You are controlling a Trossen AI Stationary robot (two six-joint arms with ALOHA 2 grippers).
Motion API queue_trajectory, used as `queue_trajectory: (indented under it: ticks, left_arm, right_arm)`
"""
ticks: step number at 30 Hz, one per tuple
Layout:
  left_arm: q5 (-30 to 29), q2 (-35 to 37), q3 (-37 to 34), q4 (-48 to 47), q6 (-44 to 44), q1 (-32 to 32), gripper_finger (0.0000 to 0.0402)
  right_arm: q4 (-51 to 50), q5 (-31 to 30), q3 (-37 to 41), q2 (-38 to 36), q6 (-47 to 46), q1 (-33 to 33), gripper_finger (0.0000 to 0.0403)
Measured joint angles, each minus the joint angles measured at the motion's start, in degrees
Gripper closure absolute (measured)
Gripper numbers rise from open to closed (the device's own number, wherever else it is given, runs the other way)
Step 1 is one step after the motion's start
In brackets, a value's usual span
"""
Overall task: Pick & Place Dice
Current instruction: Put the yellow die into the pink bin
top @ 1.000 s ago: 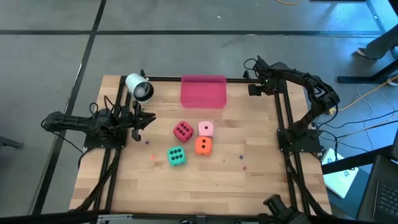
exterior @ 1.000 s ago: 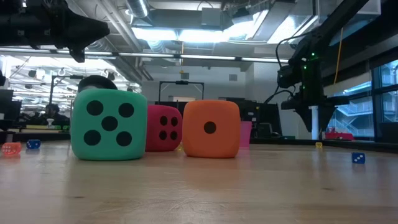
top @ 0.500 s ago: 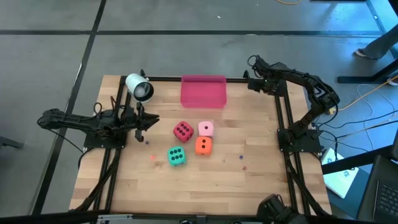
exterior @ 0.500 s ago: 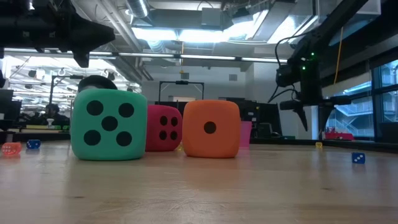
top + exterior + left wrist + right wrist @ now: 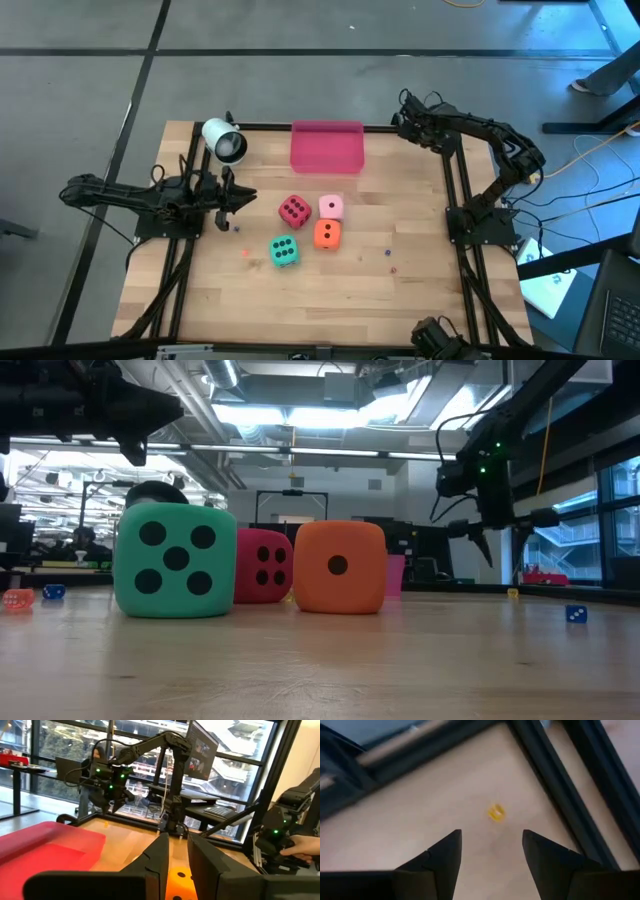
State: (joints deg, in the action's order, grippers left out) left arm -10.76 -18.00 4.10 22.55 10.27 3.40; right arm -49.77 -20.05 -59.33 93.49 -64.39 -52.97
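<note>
From above, the left gripper [image 5: 243, 196] hangs over the left part of the table [image 5: 400, 300] with its fingers nearly together and nothing between them; the red die [image 5: 293, 209] lies just ahead of its tips, toward the table's middle, with the light pink die [image 5: 331, 206] beyond it, the orange die [image 5: 326, 234] beside that, and the green die [image 5: 284, 250] nearest the front edge. The pink tray [image 5: 326, 147] sits farther back, off to one side of this claw's line. The right gripper [image 5: 406, 120] is up at the far right corner, well apart from all four dice, so the left arm is plainly the nearer one, and I judge the red die the likeliest first pick. At table level, the green die [image 5: 175, 574], red die [image 5: 263, 565] and orange die [image 5: 338, 567] stand in a row, while the left claw hangs high above them and the right claw hangs lower, off to the right. Past the left claw's fingers [image 5: 156, 862], which show only a narrow slot, a sliver of orange die [image 5: 178, 882] lies straight ahead, and the tray [image 5: 47, 845] lies off to one side. The right gripper [image 5: 491, 851] is about half open, empty, over bare wood with a tiny yellow cube [image 5: 496, 812] ahead of it. Being cubes, the dice offer no long axis.
</note>
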Motion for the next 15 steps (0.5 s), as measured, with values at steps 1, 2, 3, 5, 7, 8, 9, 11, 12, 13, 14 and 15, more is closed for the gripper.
queue_trajectory:
  ticks: [1,2,3,5,7,8,9,11,12,13,14,15]
  left_arm:
    - [0.0,0.0,0.0,0.0,0.2,0.0,0.0336]
    - [0.0,0.0,0.0,0.0,0.4,0.0,0.0336]
    - [0.0,0.0,0.0,0.0,0.5,0.0,0.0337]
    - [0.0,0.0,0.0,0.0,0.5,0.0,0.0338]
    - [0.0,0.0,0.0,0.0,0.5,0.0,0.0338]
    - [0.0,0.0,0.0,0.0,0.5,0.0,0.0338]
    - [0.0,0.0,0.0,0.0,0.5,0.0,0.0338]
    - [0.0,0.0,0.0,0.0,0.5,0.0,0.0339]
    - [0.0,0.0,0.0,0.0,0.2,0.0,0.0340]
    - [0.0,0.0,0.0,0.0,-0.2,0.0,0.0340]
    - [0.0,0.0,0.0,-0.1,-0.3,0.0,0.0340]
    - [0.0,0.0,0.0,-0.2,-0.3,0.0,0.0340]
  right_arm:
    - [1.3,-0.1,0.0,0.0,0.4,0.2,0.0193]
    - [2.8,-0.1,0.0,0.0,1.0,0.3,0.0193]
    - [4.5,0.1,0.0,-0.1,2.3,0.3,0.0193]
    - [9.0,0.7,0.0,-0.7,7.6,0.8,0.0193]
    - [13.6,0.7,0.0,-1.9,14.0,1.8,0.0193]
    - [15.7,0.3,0.0,-2.8,16.3,2.6,0.0193]
    - [17.8,-0.3,0.0,-3.9,19.1,3.4,0.0193]
    - [21.9,-3.2,0.0,-7.2,24.3,5.7,0.0193]
    - [23.7,-5.6,0.0,-9.2,26.8,7.0,0.0193]
    - [24.8,-8.3,0.0,-11.4,28.9,8.5,0.0193]
    - [25.2,-11.5,0.0,-13.9,30.9,10.2,0.0193]
    - [25.2,-14.4,0.0,-16.3,32.3,11.9,0.0193]
